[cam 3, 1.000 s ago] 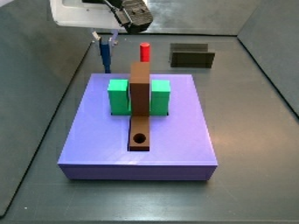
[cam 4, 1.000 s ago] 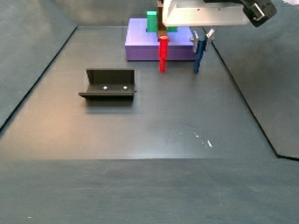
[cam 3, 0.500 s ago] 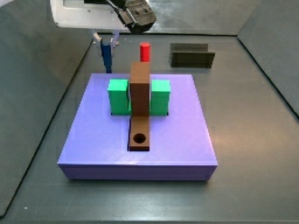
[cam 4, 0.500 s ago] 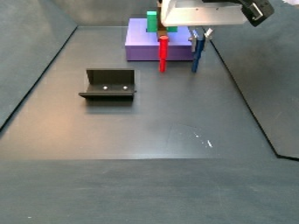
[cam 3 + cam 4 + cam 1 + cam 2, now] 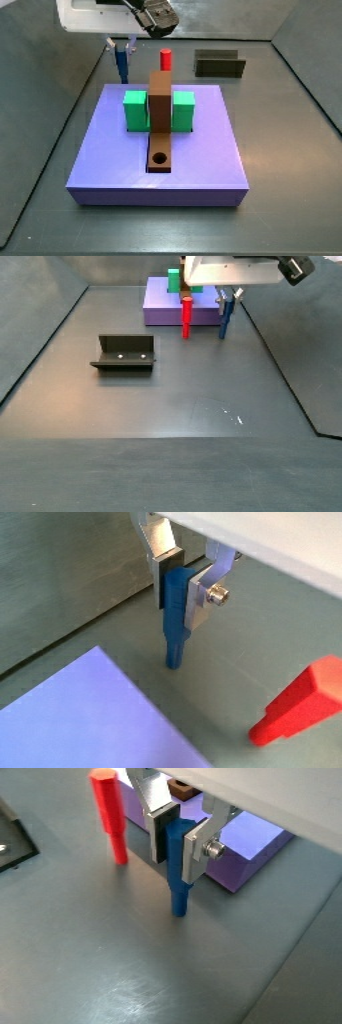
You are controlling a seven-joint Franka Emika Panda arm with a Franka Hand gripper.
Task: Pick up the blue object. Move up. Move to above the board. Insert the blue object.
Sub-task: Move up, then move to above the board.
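The gripper [image 5: 185, 580] hangs beside the far edge of the lavender-blue slab [image 5: 160, 150], its two silver fingers [image 5: 195, 850] closed flat against the top of the blue object [image 5: 174, 622]; the peg sits between the plates with most of its length hanging below them; it is a slim, dark-blue upright cylinder, stepped to a slimmer lower tip, its lower end at or just above the grey floor [image 5: 160, 406], though contact there is hard to judge; in a side view it shows as a thin blue stick [image 5: 120, 62] under the white gripper body; the red peg [image 5: 107, 818] stands upright near it, apart from the fingers; in a wrist view that peg [image 5: 297, 702] is cut off by the frame edge; the board [image 5: 160, 120], a narrow brown plank with a round hole near its close end, lies on the slab between two green blocks [image 5: 136, 110]; the fixture [image 5: 124, 352] stands well apart on the floor; the peg's top end is visible between the pads
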